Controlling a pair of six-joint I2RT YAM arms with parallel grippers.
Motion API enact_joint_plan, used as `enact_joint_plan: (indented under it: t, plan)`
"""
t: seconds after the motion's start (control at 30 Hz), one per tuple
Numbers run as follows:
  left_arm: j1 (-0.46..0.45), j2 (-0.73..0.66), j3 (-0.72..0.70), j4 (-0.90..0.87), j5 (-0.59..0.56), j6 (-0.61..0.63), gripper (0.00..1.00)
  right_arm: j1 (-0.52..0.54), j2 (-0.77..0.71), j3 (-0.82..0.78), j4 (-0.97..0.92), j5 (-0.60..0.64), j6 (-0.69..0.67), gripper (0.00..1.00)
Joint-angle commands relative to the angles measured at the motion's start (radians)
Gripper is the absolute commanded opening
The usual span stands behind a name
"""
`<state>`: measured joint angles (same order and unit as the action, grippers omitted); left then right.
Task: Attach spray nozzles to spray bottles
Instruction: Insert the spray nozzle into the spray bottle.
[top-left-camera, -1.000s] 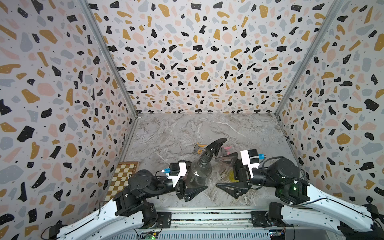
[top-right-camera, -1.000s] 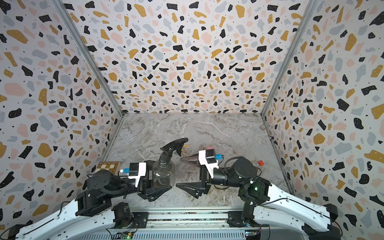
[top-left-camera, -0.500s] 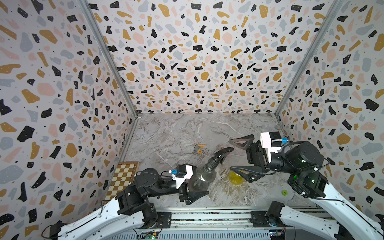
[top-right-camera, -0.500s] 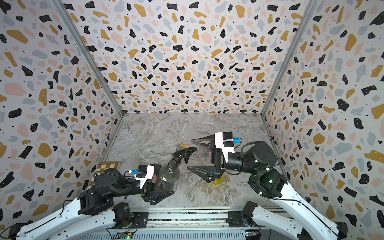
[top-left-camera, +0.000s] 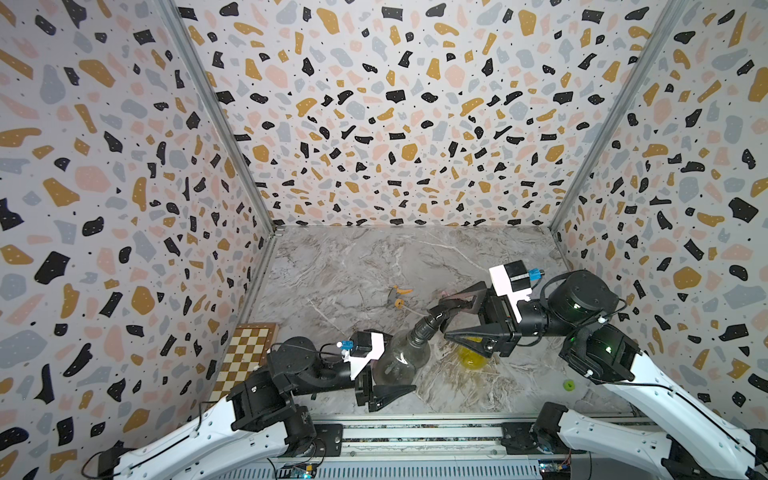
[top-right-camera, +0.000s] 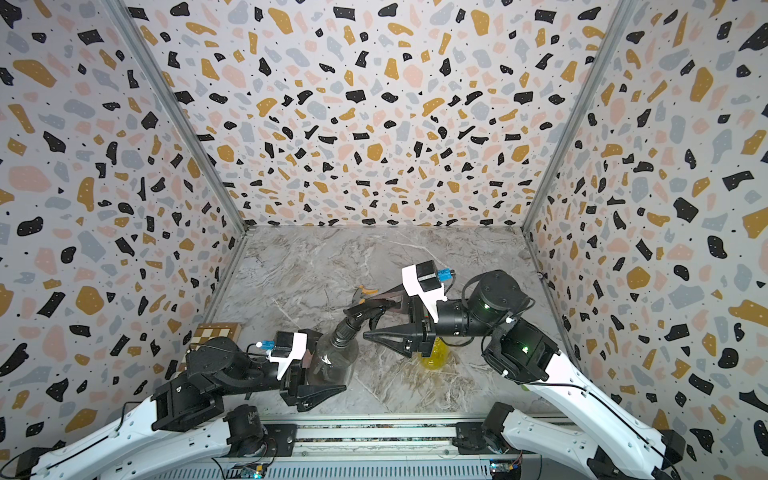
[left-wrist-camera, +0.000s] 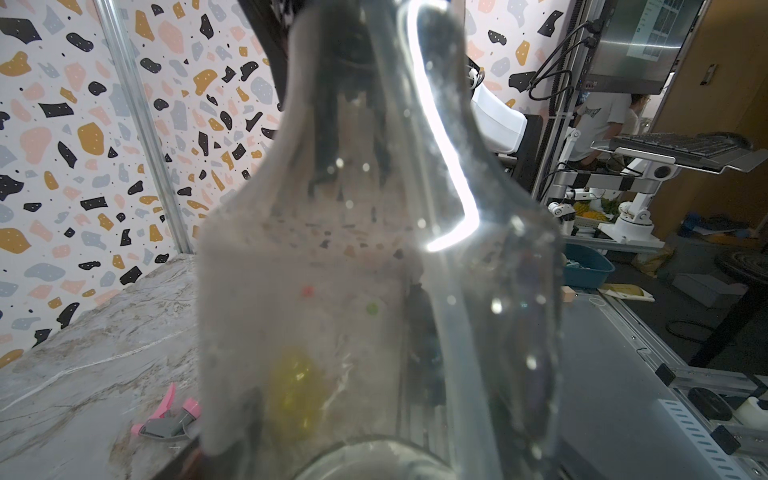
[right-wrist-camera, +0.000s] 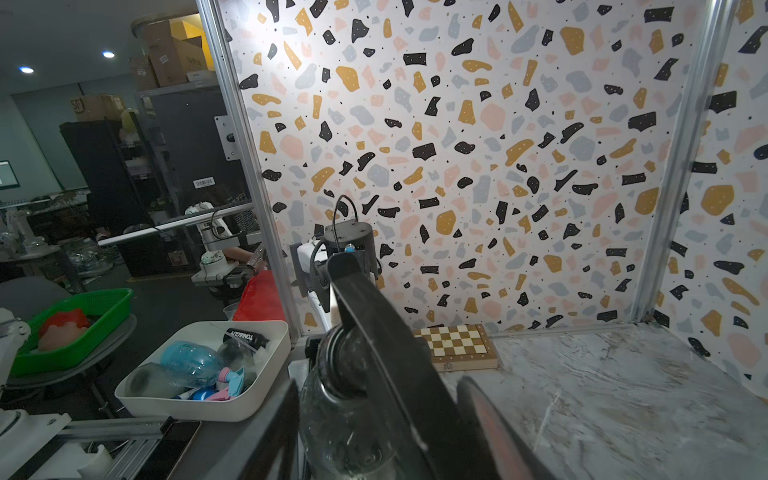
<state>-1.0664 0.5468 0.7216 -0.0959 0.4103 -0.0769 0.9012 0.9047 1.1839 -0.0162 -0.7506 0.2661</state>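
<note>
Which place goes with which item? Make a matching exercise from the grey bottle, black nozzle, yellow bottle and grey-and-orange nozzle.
1 grey bottle
2 black nozzle
3 yellow bottle
4 grey-and-orange nozzle

A lying loose on the table, farther back
B on the grey bottle's neck
C gripped by the left pincer
D on the table beneath the right pincer

Pairs: 1-C, 2-B, 3-D, 4-A

We record both top views bright and evenly lit from overhead; shadows on the marble table (top-left-camera: 374, 266) are soft; the patterned walls (top-left-camera: 395, 104) stretch toward the corners. In the left wrist view the smoky grey bottle (left-wrist-camera: 332, 291) sits out of focus, a white glare streak down its shoulder; in the right wrist view the room outside (right-wrist-camera: 62, 166) is dim, two ceiling lamps (right-wrist-camera: 108, 54) flaring, nearest parts blurred.
</note>
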Motion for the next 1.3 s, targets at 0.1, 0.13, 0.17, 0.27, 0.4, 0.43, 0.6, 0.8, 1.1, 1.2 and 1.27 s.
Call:
enact_joint_plan:
  t: [0.1, 0.13, 0.17, 0.27, 0.4, 0.43, 0.6, 0.8, 1.1, 1.2, 1.27]
  plan:
    - [0.002, -0.001, 0.067, -0.032, 0.005, 0.034, 0.00, -0.003, 0.000, 0.075, -0.065, -0.007, -0.009, 0.47]
    - [0.002, 0.000, 0.071, -0.040, 0.003, 0.036, 0.00, -0.002, -0.001, 0.077, -0.071, -0.004, -0.011, 0.45]
    - [0.001, 0.000, 0.073, -0.048, 0.000, 0.037, 0.00, -0.002, 0.002, 0.079, -0.078, -0.003, -0.011, 0.41]
    - [0.002, 0.002, 0.084, -0.068, -0.002, 0.039, 0.00, -0.003, 0.006, 0.089, -0.109, 0.006, -0.015, 0.31]
    - [0.001, 0.012, 0.109, -0.124, -0.006, 0.051, 0.00, -0.004, 0.019, 0.123, -0.172, 0.023, -0.032, 0.16]
    - [0.001, 0.013, 0.114, -0.135, -0.006, 0.054, 0.00, -0.003, 0.024, 0.135, -0.191, 0.024, -0.038, 0.13]
    - [0.002, 0.042, 0.163, -0.246, -0.015, 0.077, 0.00, -0.002, 0.067, 0.240, -0.352, 0.059, -0.098, 0.00]
    - [0.002, 0.052, 0.209, -0.332, -0.041, 0.094, 0.00, 0.045, 0.105, 0.290, -0.499, 0.124, -0.170, 0.00]
    - [0.003, 0.090, 0.273, -0.435, -0.078, 0.115, 0.00, 0.137, 0.150, 0.362, -0.618, 0.221, -0.227, 0.00]
    - [0.002, 0.093, 0.288, -0.460, -0.090, 0.128, 0.00, 0.141, 0.165, 0.388, -0.655, 0.202, -0.242, 0.00]
    - [0.002, 0.099, 0.304, -0.479, -0.093, 0.136, 0.00, 0.142, 0.184, 0.416, -0.692, 0.204, -0.254, 0.00]
